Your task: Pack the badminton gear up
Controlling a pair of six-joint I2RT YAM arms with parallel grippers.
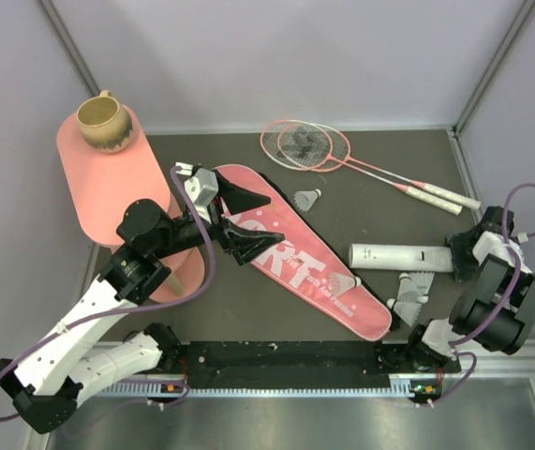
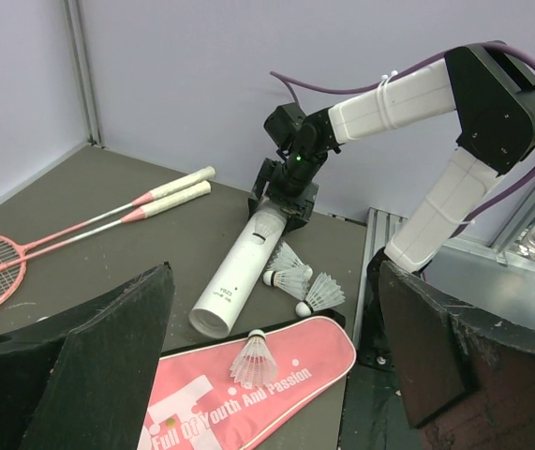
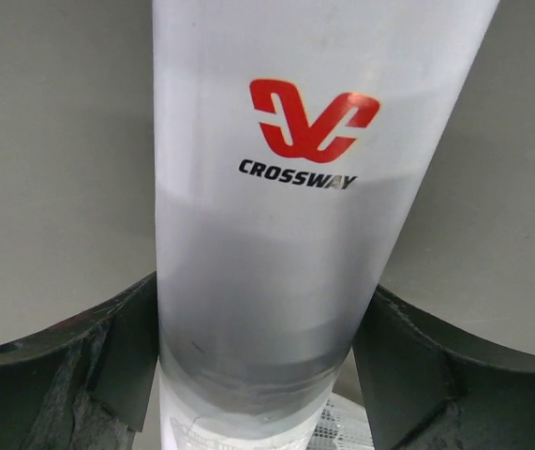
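At mid-right the right gripper [image 1: 459,255] clasped the white tube [image 1: 400,256] by its end, while at centre the left gripper [image 1: 253,223] gaped empty over the pink bag [image 1: 319,277].

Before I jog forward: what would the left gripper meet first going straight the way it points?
Probably the wall beyond the table; the open left gripper points roughly level, high above the pink bag. The white tube, in the right gripper, lies lower down. Depth is uncertain.
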